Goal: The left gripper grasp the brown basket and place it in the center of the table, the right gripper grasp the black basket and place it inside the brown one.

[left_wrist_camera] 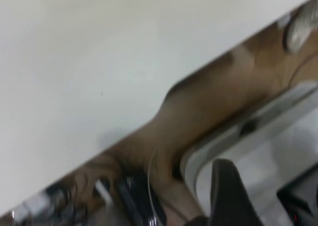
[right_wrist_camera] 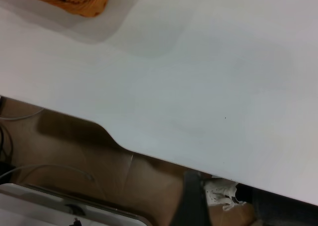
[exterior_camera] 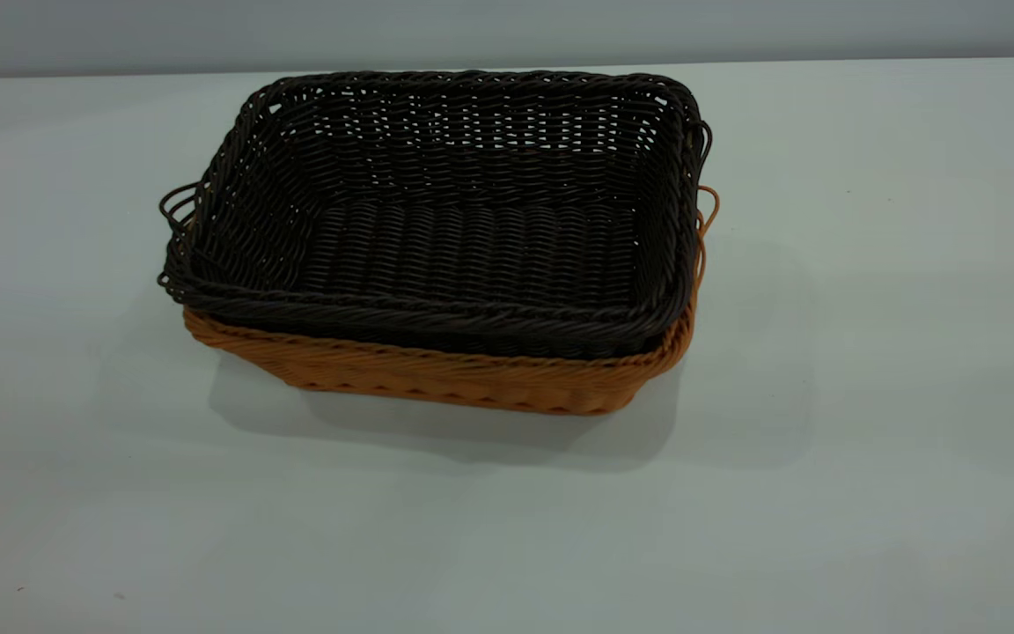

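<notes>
White desk point(exterior_camera: 868, 370) is carrying everything, and it is lying broad and bare around the two baskets. I am seeing the brown basket point(exterior_camera: 472, 383) sitting near the middle of it, with the black basket point(exterior_camera: 463, 238) nested inside, its rim riding a little above the brown rim and its loop handle sticking out at the left end. I am judging both placements done, so the step in hand is pulling back and parking. My left end effector point(left_wrist_camera: 226, 196) is hanging off the desk edge, over the floor; only one dark finger is showing, so I cannot tell its state. My right end effector point(right_wrist_camera: 191, 201) is likewise hovering past the edge, well apart from the baskets, its state also unclear. Next I am expecting only to settle both arms at rest.
</notes>
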Controlling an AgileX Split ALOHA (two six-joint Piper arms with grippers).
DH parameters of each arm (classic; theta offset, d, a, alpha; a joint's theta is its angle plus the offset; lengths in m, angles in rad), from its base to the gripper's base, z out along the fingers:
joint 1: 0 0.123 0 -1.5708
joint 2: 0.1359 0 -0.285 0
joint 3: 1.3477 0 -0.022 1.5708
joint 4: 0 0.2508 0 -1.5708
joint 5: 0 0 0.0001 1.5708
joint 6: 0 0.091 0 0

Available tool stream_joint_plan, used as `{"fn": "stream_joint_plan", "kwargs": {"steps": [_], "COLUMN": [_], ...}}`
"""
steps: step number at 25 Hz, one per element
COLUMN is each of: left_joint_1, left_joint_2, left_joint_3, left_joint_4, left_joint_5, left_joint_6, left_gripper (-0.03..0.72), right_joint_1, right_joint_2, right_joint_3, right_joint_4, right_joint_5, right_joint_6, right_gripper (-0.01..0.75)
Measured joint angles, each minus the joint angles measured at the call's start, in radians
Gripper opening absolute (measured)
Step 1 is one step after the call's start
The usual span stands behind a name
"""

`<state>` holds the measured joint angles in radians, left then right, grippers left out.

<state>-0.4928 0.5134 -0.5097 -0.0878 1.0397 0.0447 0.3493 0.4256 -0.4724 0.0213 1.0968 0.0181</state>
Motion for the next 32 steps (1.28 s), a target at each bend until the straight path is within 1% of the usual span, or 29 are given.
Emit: {"fn": "stream_joint_plan", "kwargs": {"steps": [8,10,14,16,18,20,23,26,30,32], "left_joint_1": [0.0,0.0,0.0,0.002,0.023,0.064,0.149,0.255,0.374,0.401], "left_joint_2": [-0.265,-0.326,-0.423,-0.462,-0.486,-0.49,-0.492,-0.51,-0.533,-0.533], "left_joint_3": [0.0,0.0,0.0,0.0,0.0,0.0,0.0,0.0,0.0,0.0], "left_joint_4": [0.0,0.0,0.0,-0.001,-0.003,-0.002,-0.003,-0.003,-0.003,-0.003], "left_joint_5": [0.023,0.025,0.03,0.032,0.04,0.042,0.042,0.043,0.046,0.049], "left_joint_6": [-0.001,-0.001,-0.003,-0.004,-0.004,-0.004,-0.004,-0.004,-0.004,-0.004], "left_gripper": [0.368,0.368,0.368,0.368,0.368,0.368,0.368,0.368,0.368,0.368], "right_joint_1": [-0.006,-0.062,-0.216,-0.274,-0.309,-0.32,-0.32,-0.32,-0.32,-0.32], "right_joint_2": [-0.013,-0.049,-0.183,-0.285,-0.384,-0.438,-0.441,-0.442,-0.442,-0.442], "right_joint_3": [0.0,0.0,0.0,0.0,0.0,-0.001,-0.001,-0.001,-0.001,-0.001], "right_joint_4": [0.0,0.005,0.005,0.005,0.004,0.004,0.004,0.004,0.005,0.005], "right_joint_5": [-0.001,-0.001,-0.001,0.001,0.002,0.014,0.025,0.025,0.025,0.025], "right_joint_6": [0.0,0.0,0.0,0.0,0.0,0.0,0.0,0.0,0.0,0.0], "right_gripper": [0.541,0.541,0.541,0.541,0.541,0.541,0.541,0.541,0.541,0.541]}}
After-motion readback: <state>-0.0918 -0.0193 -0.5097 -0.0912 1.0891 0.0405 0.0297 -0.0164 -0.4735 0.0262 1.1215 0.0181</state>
